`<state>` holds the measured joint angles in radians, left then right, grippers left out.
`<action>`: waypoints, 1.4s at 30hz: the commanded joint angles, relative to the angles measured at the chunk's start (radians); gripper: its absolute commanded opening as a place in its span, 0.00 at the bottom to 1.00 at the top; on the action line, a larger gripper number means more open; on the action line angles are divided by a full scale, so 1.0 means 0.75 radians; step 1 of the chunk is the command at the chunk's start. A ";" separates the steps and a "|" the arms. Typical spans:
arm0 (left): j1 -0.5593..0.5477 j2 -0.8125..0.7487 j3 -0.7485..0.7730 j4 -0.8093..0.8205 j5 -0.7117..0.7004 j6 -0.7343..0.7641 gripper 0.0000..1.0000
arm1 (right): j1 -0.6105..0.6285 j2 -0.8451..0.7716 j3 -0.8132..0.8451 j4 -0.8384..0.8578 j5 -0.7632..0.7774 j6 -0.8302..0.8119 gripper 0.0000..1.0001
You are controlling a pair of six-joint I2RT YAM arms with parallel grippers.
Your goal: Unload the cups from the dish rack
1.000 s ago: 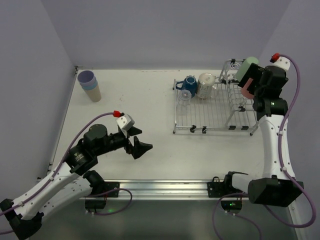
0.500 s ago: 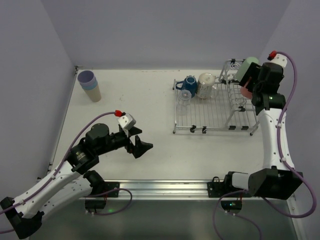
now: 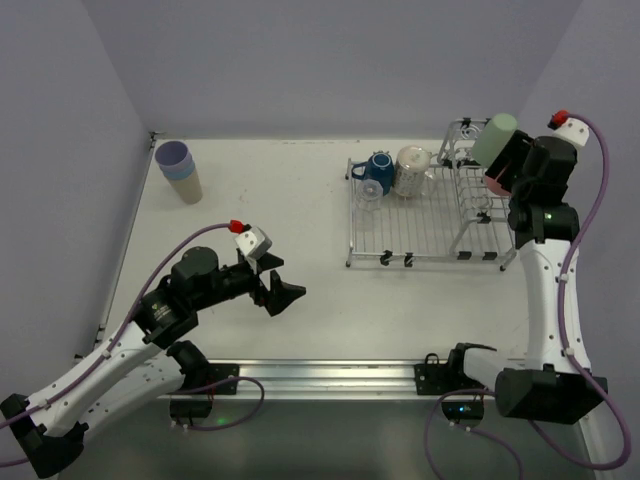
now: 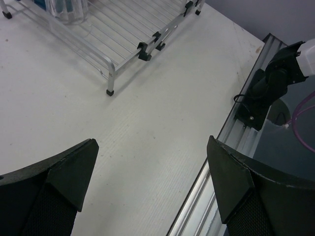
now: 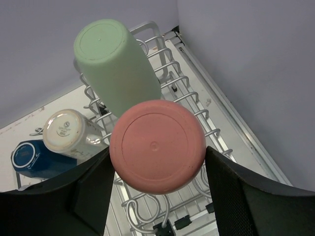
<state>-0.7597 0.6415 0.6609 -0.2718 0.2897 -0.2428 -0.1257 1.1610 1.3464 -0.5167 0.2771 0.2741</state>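
Note:
The silver wire dish rack stands at the back right of the table. A salmon-pink cup sits bottom-up on its right end, and my right gripper is shut on it, one finger against each side; from above the cup pokes out beside the wrist. A green cup leans upside down just behind it. A dark-blue mug, a white speckled mug and a clear glass rest at the rack's back left. My left gripper hangs open over bare table, holding nothing.
A stack of cups, lavender on top over blue and beige, stands at the back left corner. The rack's front corner and black feet lie ahead of the left gripper. The metal rail runs along the near edge. Walls are close behind and right of the rack.
My right gripper's fingers have closed in on the salmon-pink cup, and the wrist has shifted slightly. The left arm has stayed where it was, open.

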 commanded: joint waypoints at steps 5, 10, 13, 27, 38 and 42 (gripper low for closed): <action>0.011 -0.061 0.037 0.049 -0.028 -0.022 1.00 | -0.004 -0.273 -0.063 -0.066 -0.095 0.133 0.59; 0.011 -0.056 0.031 0.197 0.090 -0.124 1.00 | 0.022 -0.561 -0.306 0.069 -0.522 0.307 0.59; 0.011 0.008 0.021 0.335 0.182 -0.251 0.97 | 0.102 -0.650 -0.478 0.224 -0.753 0.464 0.59; -0.001 0.343 -0.094 1.209 0.246 -0.858 0.89 | 0.828 -0.470 -0.946 1.308 -1.073 0.921 0.59; -0.024 0.331 -0.114 1.187 0.111 -0.873 0.71 | 0.843 -0.490 -1.030 1.436 -1.055 0.921 0.60; -0.024 0.309 -0.124 1.138 0.086 -0.856 0.71 | 0.843 -0.564 -1.030 1.409 -0.979 0.894 0.60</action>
<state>-0.7757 0.8867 0.5770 0.5816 0.4206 -0.8986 0.4957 0.7963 0.5617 0.4496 -0.4706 0.9421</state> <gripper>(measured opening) 0.712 0.705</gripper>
